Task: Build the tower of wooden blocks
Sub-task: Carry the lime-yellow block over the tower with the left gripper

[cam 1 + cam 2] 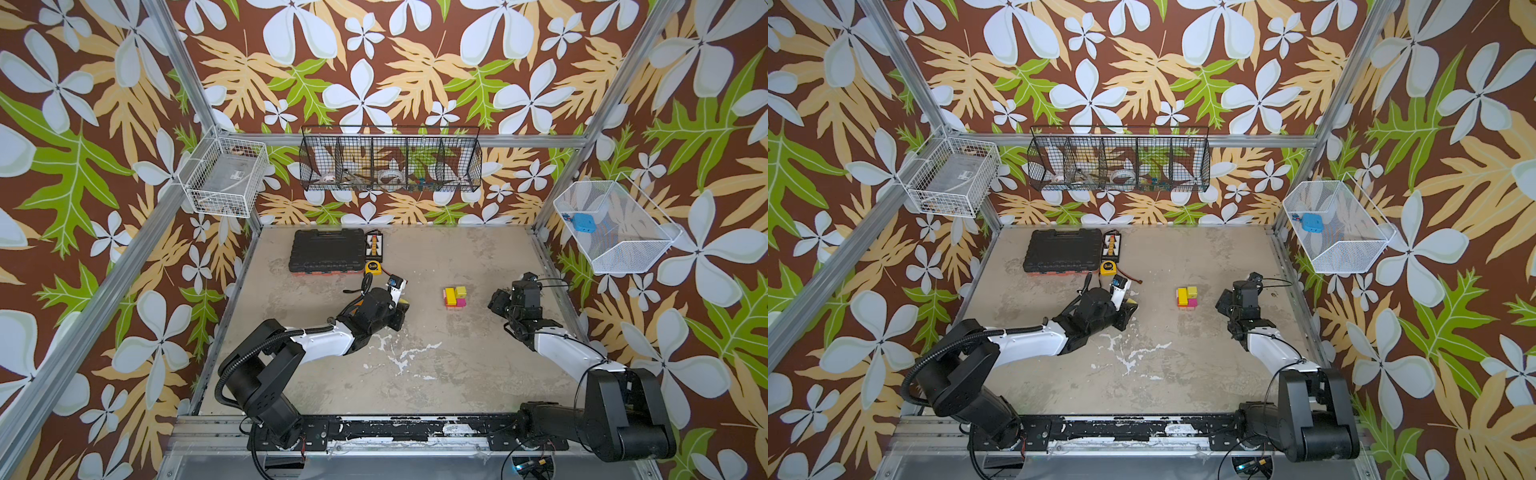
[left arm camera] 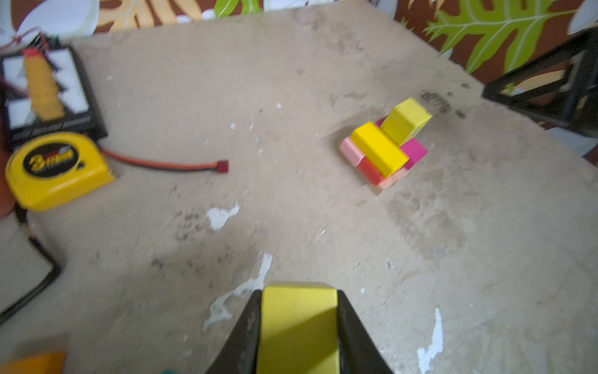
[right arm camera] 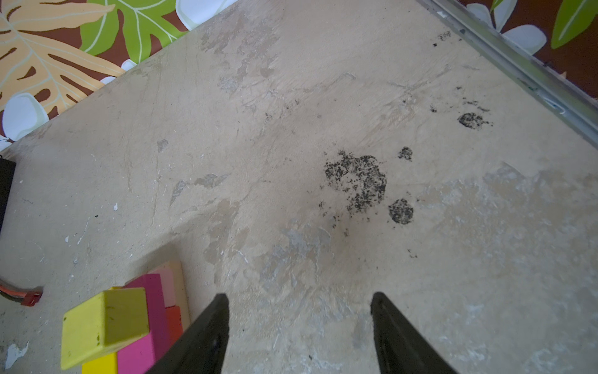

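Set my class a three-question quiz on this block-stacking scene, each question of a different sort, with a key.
1. True or false: the right gripper is clamped on something.
2. What colour is the block gripped by the left gripper? A red, B yellow, C teal.
3. Fill the gap: the yellow thing near the black tool case, far from the tower, is a ___.

Key
1. False: its jaws stand apart with only bare table between them.
2. B.
3. tape measure.
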